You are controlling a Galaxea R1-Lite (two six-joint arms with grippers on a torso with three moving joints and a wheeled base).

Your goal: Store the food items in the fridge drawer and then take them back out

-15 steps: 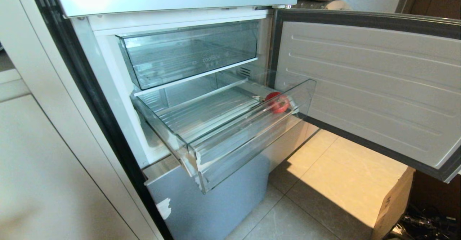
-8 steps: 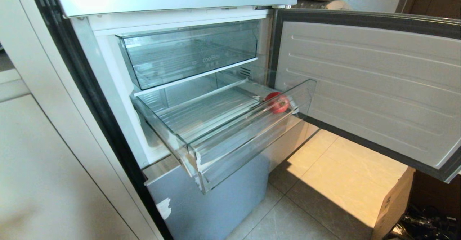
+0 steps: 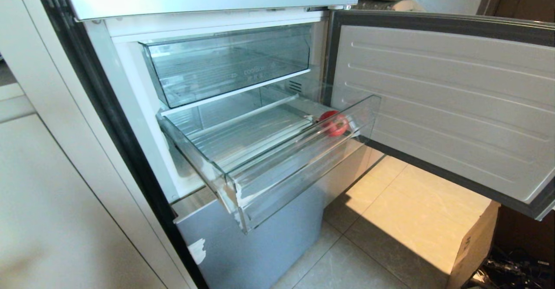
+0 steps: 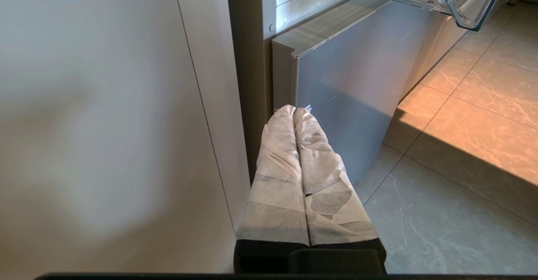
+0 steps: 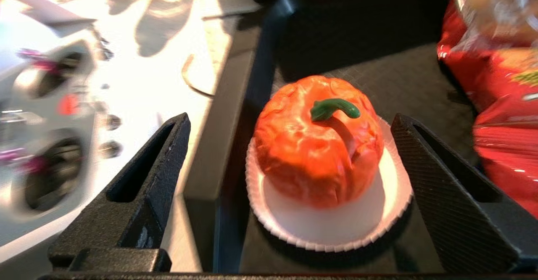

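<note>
fridge drawer (image 3: pixel 277 167) stands pulled out; one red food item (image 3: pixel 334 123) lies in its far right corner. right gripper (image 5: pixel 290 187) is spread around an orange pumpkin-shaped food item (image 5: pixel 317 141) on a white paper cup (image 5: pixel 328 225), not touching. left gripper (image 4: pixel 294 112) is pressed together below the drawer.

Across the head view, the one difference that can be made out lies on the upper clear bin (image 3: pixel 225 63), the one above the fridge drawer (image 3: pixel 299 154). The small lettering (image 3: pixel 254 70) on its front wall now reads fainter and less crisp, and sits a shade higher on the plastic. This may be only a shift of glare on the plastic.
</note>
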